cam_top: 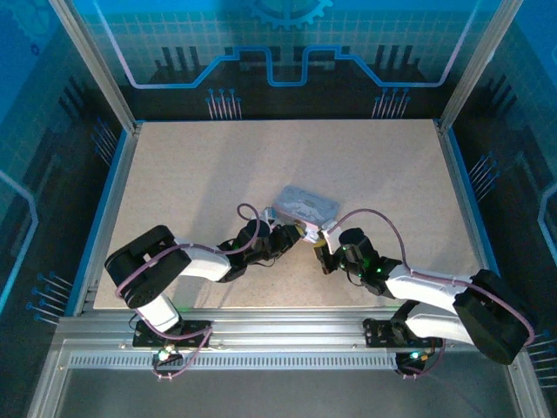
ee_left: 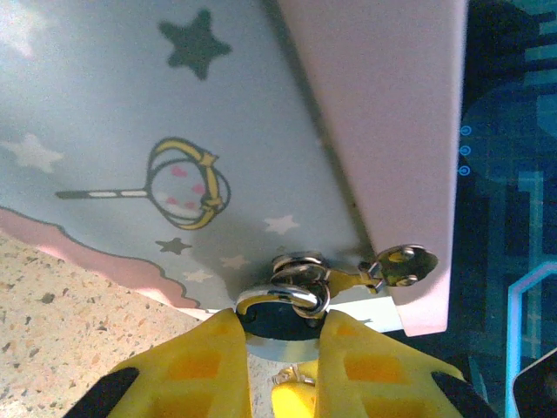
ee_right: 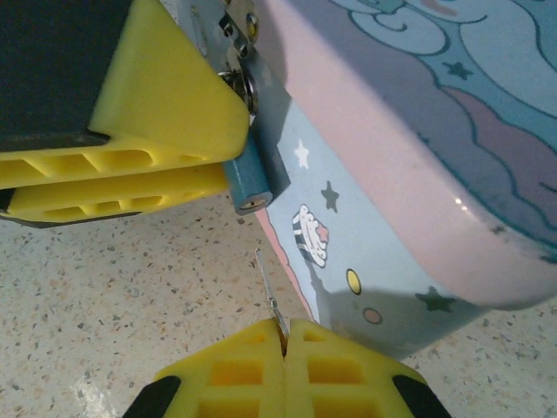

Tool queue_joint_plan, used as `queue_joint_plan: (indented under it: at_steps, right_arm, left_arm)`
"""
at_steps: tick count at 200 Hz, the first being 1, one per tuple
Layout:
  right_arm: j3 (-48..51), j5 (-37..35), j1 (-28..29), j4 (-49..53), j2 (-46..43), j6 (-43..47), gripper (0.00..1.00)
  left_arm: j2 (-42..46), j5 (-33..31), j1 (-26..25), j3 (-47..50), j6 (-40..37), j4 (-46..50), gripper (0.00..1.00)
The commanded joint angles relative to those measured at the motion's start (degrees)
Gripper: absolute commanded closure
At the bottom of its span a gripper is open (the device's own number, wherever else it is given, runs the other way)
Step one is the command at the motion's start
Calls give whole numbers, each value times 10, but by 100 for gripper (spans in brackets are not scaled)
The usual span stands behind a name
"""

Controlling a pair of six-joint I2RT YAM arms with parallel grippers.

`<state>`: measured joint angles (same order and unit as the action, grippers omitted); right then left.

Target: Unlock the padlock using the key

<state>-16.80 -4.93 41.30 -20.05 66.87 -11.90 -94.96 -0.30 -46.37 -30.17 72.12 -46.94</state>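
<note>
speckled table (ee_left: 70, 305), padlock (ee_left: 278, 324) between left fingers (ee_left: 200, 366)

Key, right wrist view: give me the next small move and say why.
Probably ease the right gripper forward and a touch left, so the tip of the key reaches the lower end of the padlock. The key is pinched between shut fingers, pointing toward that end but short of it, with a gap between. The left gripper clamps the padlock against the tin.

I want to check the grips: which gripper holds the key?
The right gripper, shut on the thin silvery key; the left gripper clamps the blue padlock instead.
</note>
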Motion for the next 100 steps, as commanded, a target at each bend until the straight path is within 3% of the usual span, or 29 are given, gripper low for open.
queue_joint_plan:
  at_steps: [1,100]
  right_arm:
    - [-1,-23,-2,-19,6,4,100]
    - [-10,31,-46,-27,17,21,100]
  left_arm:
    - [21,-10,-7,-5,5,-22,81]
    - [26,-11,-7,-3,4,-19,81]
